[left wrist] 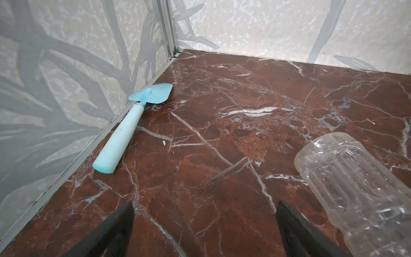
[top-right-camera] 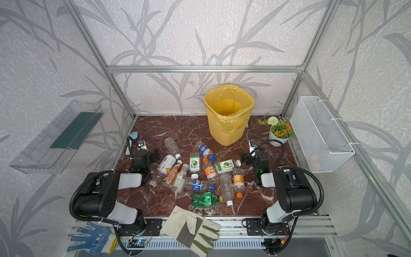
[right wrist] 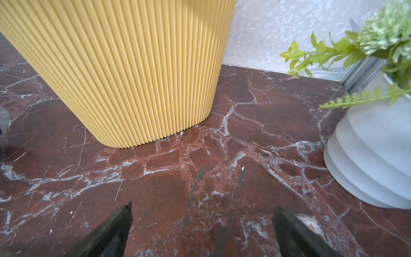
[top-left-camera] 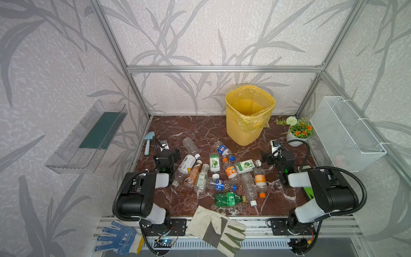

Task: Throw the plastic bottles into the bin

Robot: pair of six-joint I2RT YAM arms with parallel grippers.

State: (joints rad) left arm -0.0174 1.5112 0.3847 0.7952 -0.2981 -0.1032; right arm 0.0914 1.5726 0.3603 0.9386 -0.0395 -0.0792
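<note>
Standing at the rear of the marble counter [top-left-camera: 189, 126], the yellow bin [top-left-camera: 249, 124] rises near a potted plant [top-left-camera: 298, 133]; a blue trowel [top-left-camera: 148, 143] lies along the left edge. Plastic bottles [top-left-camera: 214, 162] lie flat mid-counter between left hand [left wrist: 205, 203] and right hand [right wrist: 202, 205], both spread wide and empty, long axes pointing every way.

High stereo pair, low wrist cameras

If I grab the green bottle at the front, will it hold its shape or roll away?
The green bottle looks empty and dented, so it is probably light and may buckle under the jaws. It lies on its side on the smooth marble tabletop, so a nudge could roll or skid it.
</note>
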